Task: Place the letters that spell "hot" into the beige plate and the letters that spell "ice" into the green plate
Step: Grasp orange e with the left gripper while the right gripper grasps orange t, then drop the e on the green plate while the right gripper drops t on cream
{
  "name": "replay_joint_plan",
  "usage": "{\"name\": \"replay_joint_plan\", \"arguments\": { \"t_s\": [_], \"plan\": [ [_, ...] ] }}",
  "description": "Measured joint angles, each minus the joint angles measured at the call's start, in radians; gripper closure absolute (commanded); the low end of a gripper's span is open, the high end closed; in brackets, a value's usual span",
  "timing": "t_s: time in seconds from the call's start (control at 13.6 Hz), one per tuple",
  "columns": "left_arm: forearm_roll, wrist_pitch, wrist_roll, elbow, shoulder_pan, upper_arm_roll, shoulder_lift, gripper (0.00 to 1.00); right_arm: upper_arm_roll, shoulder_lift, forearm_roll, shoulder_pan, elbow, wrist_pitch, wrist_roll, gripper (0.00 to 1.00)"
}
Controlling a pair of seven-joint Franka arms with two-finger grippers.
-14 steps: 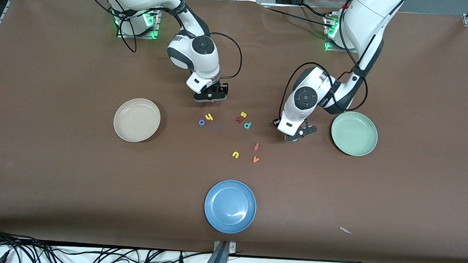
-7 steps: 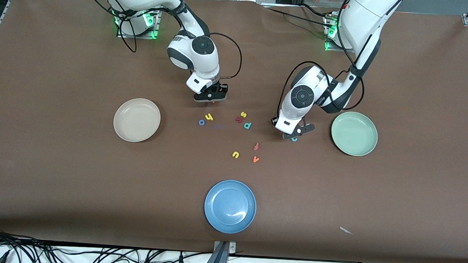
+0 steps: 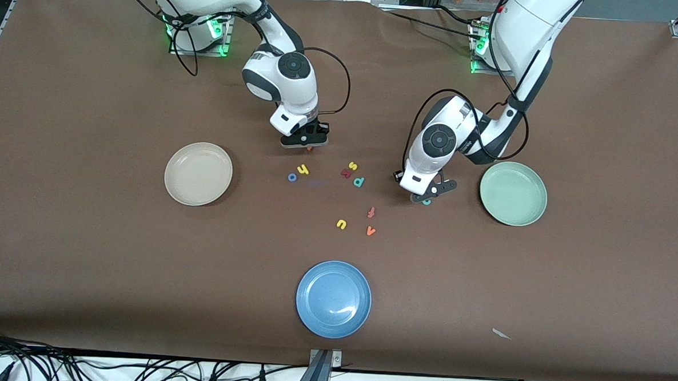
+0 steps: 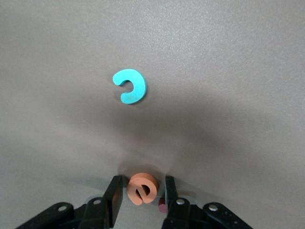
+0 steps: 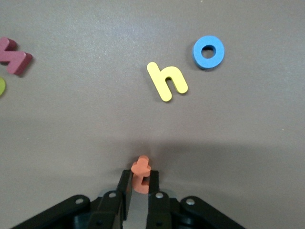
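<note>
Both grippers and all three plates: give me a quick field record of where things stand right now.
right gripper: shut on the orange "t", low over the table near the yellow "h" and blue "o"
left gripper: fingers either side of the orange "e"; grip not certain
teal "c": loose on the table
dark red "i": partly seen beside a left finger
beige plate: no letters
green plate: no letters
blue plate: no letters
</note>
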Motion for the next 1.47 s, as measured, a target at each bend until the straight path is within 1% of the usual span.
{"name": "replay_joint_plan", "arguments": {
  "t_s": [0.22,0.44,0.66,0.88,1.1,1.18,1.25,1.47],
  "plan": [
    [0.0,0.0,0.0,0.0,0.0,0.0,0.0,0.59,0.0,0.0,-0.002,0.0,0.0,0.001,0.0,1.0],
    [0.0,0.002,0.0,0.001,0.0,0.0,0.0,0.7,-0.003,-0.008,-0.008,-0.001,0.001,-0.001,-0.002,1.0],
    [0.0,0.002,-0.001,0.001,0.0,-0.001,0.0,0.79,-0.01,-0.06,-0.009,-0.006,0.003,-0.063,-0.011,1.0],
    [0.0,0.001,-0.001,0.002,0.0,-0.001,0.0,0.8,-0.014,-0.128,-0.009,-0.021,-0.012,-0.103,-0.017,1.0],
    [0.0,-0.015,-0.001,0.024,0.016,0.006,-0.002,0.81,-0.017,-0.199,-0.007,-0.08,-0.051,-0.152,-0.107,1.0],
    [0.0,-0.062,-0.001,0.057,0.027,0.006,-0.006,0.81,-0.018,-0.218,0.006,-0.101,-0.057,-0.178,-0.151,1.0],
    [-0.003,-0.139,-0.001,0.109,0.037,0.006,-0.012,0.81,-0.018,-0.232,0.034,-0.117,-0.06,-0.194,-0.202,1.0],
    [-0.057,-0.42,0.06,0.302,0.066,0.007,-0.038,0.81,-0.019,-0.267,0.116,-0.155,-0.061,-0.231,-0.349,1.0]
  ]
}}
